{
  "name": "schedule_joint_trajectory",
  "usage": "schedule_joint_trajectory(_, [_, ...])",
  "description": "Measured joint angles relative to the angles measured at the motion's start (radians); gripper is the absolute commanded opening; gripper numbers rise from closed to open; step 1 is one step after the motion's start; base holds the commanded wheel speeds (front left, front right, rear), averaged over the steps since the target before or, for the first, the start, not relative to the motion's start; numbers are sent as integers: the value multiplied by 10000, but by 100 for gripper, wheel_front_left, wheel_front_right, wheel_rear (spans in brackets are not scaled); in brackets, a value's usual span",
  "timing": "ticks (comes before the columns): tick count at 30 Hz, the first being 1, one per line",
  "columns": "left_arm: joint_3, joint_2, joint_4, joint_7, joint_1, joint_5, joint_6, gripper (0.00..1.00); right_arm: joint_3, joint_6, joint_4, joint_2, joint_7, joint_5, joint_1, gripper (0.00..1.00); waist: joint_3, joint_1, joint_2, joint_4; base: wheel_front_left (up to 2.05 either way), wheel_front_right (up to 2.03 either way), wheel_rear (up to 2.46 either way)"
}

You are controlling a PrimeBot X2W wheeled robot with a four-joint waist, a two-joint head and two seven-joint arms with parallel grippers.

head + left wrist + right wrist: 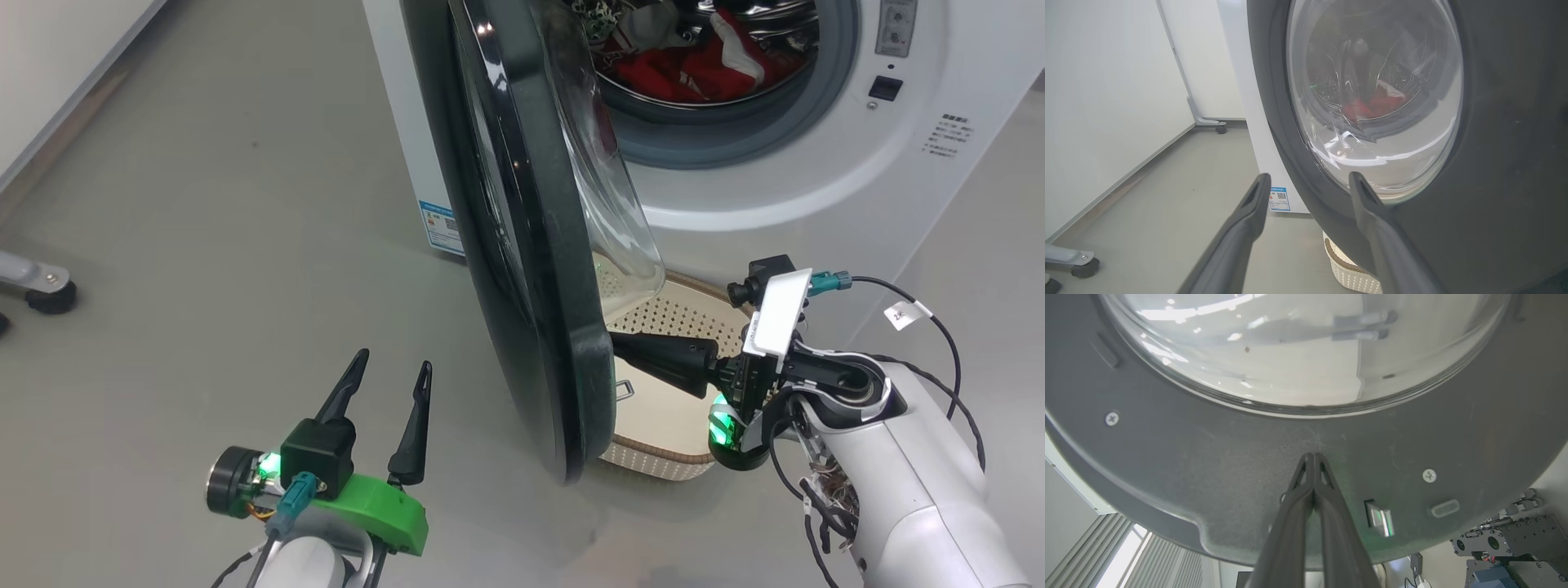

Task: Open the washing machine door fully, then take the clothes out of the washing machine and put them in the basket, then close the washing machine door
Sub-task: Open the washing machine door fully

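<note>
The right arm comes in from the lower right of the head view, its white forearm bent at the wrist so that the right gripper [622, 344] points to the left, almost level. Its two long dark fingers are pressed together with nothing between them. In the right wrist view their tips touch the matt dark inner rim of the large round washing machine door with the clear domed glass [522, 245], just below the glass dome.

The left arm rises from the lower left of the head view, and the left gripper [392, 363] points up with its fingers spread apart and empty. It stands near the outer side of the door, but does not touch it.

The door is swung out from the front of the big white front-loading washing machine [816, 180], with its edge turned toward the head camera. The drum opening is uncovered, and the red and white clothes [694, 73] lie inside the steel drum.

The small cream perforated basket with the brown woven rim [653, 454] stands on the grey floor [204, 204] against the front of the machine, under the opening. It is behind the door and below the right gripper
</note>
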Motion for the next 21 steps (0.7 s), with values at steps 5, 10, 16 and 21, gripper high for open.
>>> schedule_joint_trajectory(5, [-4, 4, -2, 0, 22, 0, -71, 100, 280, 0, -113, 10, -90, 105, 124, 0, -113, 0, 0, 295, 0, 0, 0])
schedule_joint_trajectory(10, [12, 6, -6, 0, 40, 2, -75, 100, 694, 2, -318, -2, -267, 562, 283, 0, -180, 0, 0, 559, 0, 0, 0])
schedule_joint_trajectory(16, [33, 8, -4, 0, 161, 75, -90, 100, 1139, 2, -545, 12, -529, 934, 337, 0, -220, 0, 0, 791, 0, 0, 0])
schedule_joint_trajectory(21, [169, 19, -12, 0, 175, 219, -92, 100, 1448, 54, -656, 12, -706, 1062, 390, 0, -236, 0, 0, 887, 0, 0, 0])
